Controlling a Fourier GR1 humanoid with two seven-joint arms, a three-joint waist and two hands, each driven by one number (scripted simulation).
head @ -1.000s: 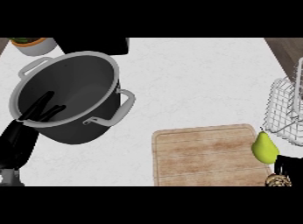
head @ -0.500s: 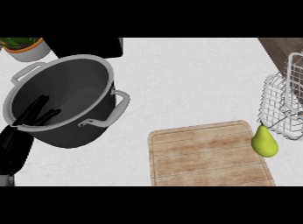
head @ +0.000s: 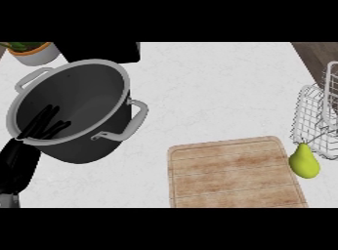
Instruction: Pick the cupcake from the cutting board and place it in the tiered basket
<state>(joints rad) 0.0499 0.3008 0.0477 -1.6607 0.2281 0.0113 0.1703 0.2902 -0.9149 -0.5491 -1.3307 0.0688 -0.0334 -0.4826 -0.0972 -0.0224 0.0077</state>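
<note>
The wooden cutting board lies at the lower middle of the head view with nothing on it. No cupcake shows anywhere. The wire tiered basket stands at the right edge, partly cut off. My left hand rests at the lower left, its straight fingers pointing up inside the big pot's rim and holding nothing. The right hand is out of view.
A large grey pot with two handles fills the left side. A green pear lies between the board's right edge and the basket's foot. A potted plant and a black object sit at the back left.
The right hand, seen a second ago at the lower right edge beside the pear with something small and brown, has gone out of view. The left hand has hardly moved.
</note>
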